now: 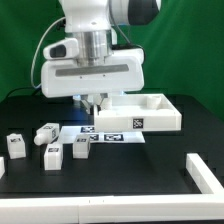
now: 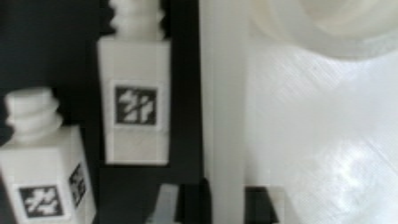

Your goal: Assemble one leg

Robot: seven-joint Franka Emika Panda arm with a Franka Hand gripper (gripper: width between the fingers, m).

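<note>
Several legs lie on the black table at the exterior view's left: one, one, one and one, each a small white post with a tag. The wrist view shows two of them, one and one. The large white tray-like panel sits at the exterior view's right. My gripper is down at its near-left edge. In the wrist view my gripper has one dark finger on each side of the panel's edge wall and is shut on it.
The marker board lies flat beneath the panel. A white L-shaped rail stands at the exterior view's front right. A round corner socket of the panel shows in the wrist view.
</note>
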